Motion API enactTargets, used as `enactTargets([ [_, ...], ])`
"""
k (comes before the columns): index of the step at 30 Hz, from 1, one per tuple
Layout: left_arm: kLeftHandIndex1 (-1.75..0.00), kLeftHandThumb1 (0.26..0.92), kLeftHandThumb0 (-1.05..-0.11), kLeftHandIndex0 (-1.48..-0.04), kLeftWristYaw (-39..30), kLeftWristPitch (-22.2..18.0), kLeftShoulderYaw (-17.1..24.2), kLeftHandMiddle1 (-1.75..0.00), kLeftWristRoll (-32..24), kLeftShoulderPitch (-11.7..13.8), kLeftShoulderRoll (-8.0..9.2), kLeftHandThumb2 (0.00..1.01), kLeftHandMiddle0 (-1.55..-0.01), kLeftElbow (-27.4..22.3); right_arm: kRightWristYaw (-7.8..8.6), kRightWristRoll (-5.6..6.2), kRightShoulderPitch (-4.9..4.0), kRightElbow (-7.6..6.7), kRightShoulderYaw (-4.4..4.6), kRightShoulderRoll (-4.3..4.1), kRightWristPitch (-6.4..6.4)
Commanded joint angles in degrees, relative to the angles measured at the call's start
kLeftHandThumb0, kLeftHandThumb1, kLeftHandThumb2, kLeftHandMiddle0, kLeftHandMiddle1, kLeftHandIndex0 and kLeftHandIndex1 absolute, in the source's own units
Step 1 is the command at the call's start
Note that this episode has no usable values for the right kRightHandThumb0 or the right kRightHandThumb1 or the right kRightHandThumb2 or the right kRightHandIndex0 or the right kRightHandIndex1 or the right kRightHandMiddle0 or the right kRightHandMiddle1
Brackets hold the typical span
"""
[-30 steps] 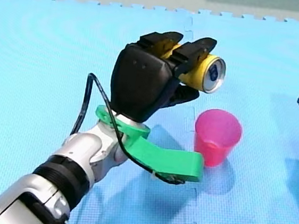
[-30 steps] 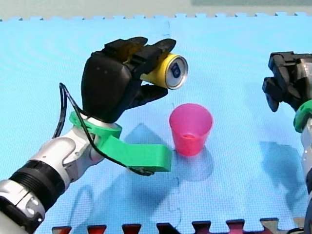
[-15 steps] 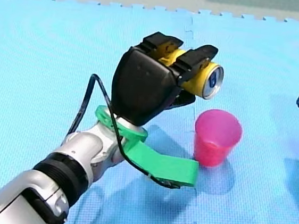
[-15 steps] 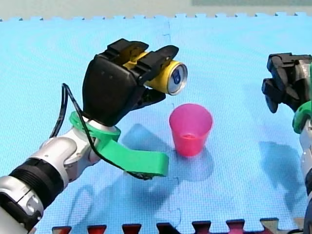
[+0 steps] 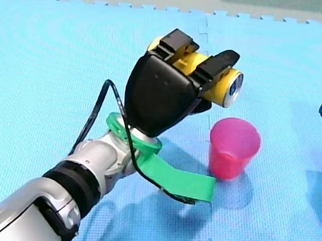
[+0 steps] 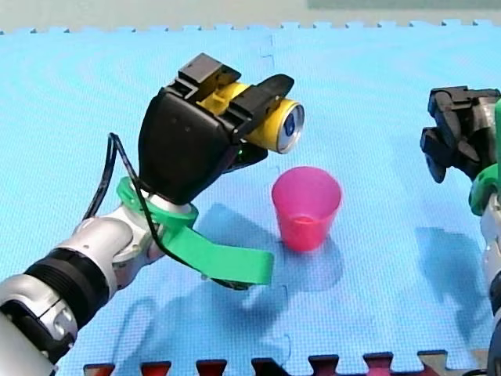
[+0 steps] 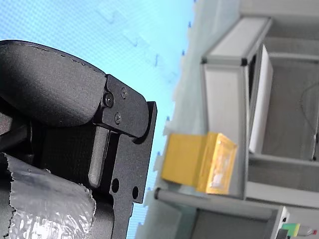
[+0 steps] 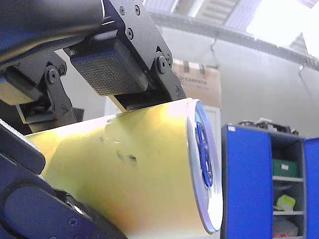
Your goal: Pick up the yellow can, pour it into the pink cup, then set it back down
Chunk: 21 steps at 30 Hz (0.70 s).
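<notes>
My left hand [image 5: 180, 71] is shut on the yellow can [image 5: 219, 83], held in the air and tipped on its side, its silver top facing right. The can's mouth hangs above and just left of the pink cup [image 5: 233, 148], which stands upright on the blue mat. In the second wrist view the yellow can [image 8: 129, 169] lies between the black fingers [image 8: 107, 64]. My right hand [image 6: 458, 133] hovers at the right edge, apart from the cup and holding nothing.
A blue foam mat [image 5: 52, 57] covers the whole surface, with open room left and behind. A green bracket [image 5: 172, 176] sticks out from my left wrist near the cup's base. Red and dark tiles [image 6: 235, 368] line the near edge.
My left hand has rolled and lowered slightly, bringing the can nearer to level and turning its top more to the right. The cup and right hand have stayed put.
</notes>
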Motion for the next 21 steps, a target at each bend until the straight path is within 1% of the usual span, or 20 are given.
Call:
enactTargets([
  [1, 0.00, 0.821, -0.300, -1.19, 0.96, 0.64, -0.70, -1.19, 0.41, -0.97, 0.02, 0.00, -0.87, 0.68, -0.21, -0.22, 0.09, 0.13, 0.10, -0.10, -0.38],
  [5, -0.02, 0.818, -0.307, -1.22, 2.22, 2.24, -2.12, -1.19, 1.54, -1.70, -0.13, 0.00, -0.85, 1.92, -0.58, -0.55, 0.07, 0.14, 0.30, -0.15, -0.57],
  [10, -0.02, 0.814, -0.311, -1.22, 2.96, 2.70, -3.10, -1.20, 1.75, -2.24, -0.44, 0.00, -0.85, 3.08, -0.73, -0.76, 0.19, 0.11, 0.33, -0.18, -0.87],
  [16, -0.01, 0.806, -0.317, -1.21, 3.33, 3.47, -4.68, -1.18, 2.68, -2.99, -0.27, 0.00, -0.84, 4.23, -0.64, -0.81, 0.20, 0.14, 0.34, -0.26, -0.97],
  [18, -0.01, 0.805, -0.319, -1.21, 3.37, 3.67, -5.10, -1.13, 2.83, -3.07, -0.19, 0.00, -0.86, 4.45, -0.62, -0.79, 0.21, 0.15, 0.32, -0.25, -0.97],
  [20, -0.01, 0.802, -0.323, -1.21, 3.37, 3.61, -5.57, -1.01, 3.00, -3.16, -0.04, 0.00, -0.89, 4.60, -0.57, -0.75, 0.19, 0.16, 0.29, -0.24, -0.92],
  [21, -0.01, 0.801, -0.324, -1.21, 3.34, 3.49, -5.76, -0.97, 3.01, -3.20, 0.03, 0.00, -0.90, 4.64, -0.54, -0.73, 0.15, 0.17, 0.27, -0.25, -0.87],
])
